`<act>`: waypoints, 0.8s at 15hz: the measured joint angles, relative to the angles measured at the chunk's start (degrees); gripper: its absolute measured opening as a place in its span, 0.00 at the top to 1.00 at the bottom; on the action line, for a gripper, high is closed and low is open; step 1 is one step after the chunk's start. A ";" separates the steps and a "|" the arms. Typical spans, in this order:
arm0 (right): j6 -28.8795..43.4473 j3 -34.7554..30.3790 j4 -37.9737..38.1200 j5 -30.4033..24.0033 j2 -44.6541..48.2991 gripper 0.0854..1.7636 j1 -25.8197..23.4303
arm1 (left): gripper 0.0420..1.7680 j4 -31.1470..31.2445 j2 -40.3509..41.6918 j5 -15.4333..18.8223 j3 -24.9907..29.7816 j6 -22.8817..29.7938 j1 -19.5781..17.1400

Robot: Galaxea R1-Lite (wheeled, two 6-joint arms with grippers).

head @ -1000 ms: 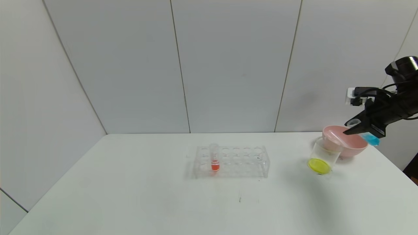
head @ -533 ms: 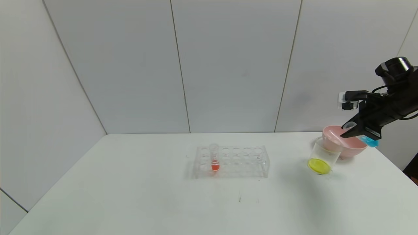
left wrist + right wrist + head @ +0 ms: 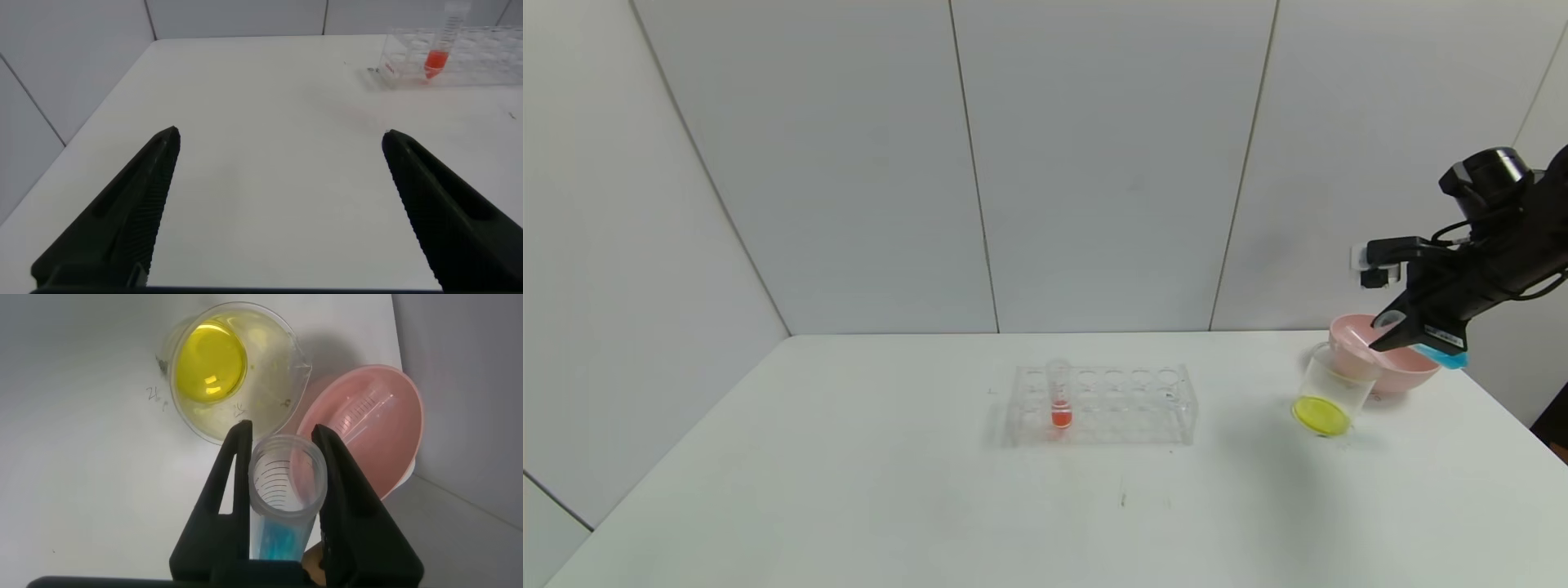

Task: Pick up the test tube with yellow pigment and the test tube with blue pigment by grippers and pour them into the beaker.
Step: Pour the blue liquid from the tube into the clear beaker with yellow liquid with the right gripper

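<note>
The left hand [image 3: 278,204], fingers spread and holding nothing, hovers low over the counter [image 3: 931,490] near its left edge. Mid-counter, a clear rack [image 3: 1103,406] holds one orange-red tube [image 3: 1059,396]. Near the right edge, the beaker [image 3: 1331,392] holds yellow liquid beside a pink bowl [image 3: 1401,371]. Above them, the right hand [image 3: 1401,331] grips the test tube with blue pigment [image 3: 282,498], tilted, mouth toward the beaker.
</note>
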State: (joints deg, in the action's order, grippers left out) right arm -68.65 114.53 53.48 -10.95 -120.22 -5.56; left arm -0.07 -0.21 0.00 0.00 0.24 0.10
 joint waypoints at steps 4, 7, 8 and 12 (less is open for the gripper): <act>-1.89 0.00 0.90 3.32 0.00 0.73 0.39 | 0.00 0.00 0.00 0.00 0.00 -0.02 0.00; -2.71 0.00 1.21 4.74 0.02 0.73 0.46 | 0.00 0.00 0.00 0.00 0.00 0.00 0.00; -2.93 0.00 1.21 5.60 0.02 0.73 0.52 | 0.00 0.00 0.00 0.02 0.00 0.00 0.00; -3.23 -0.01 0.88 6.79 -0.21 0.73 1.38 | 0.00 0.00 0.00 0.00 0.00 0.00 0.00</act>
State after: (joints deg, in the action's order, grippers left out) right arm -71.88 114.52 54.36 -4.16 -120.43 -4.18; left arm -0.07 -0.21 0.00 0.00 0.24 0.10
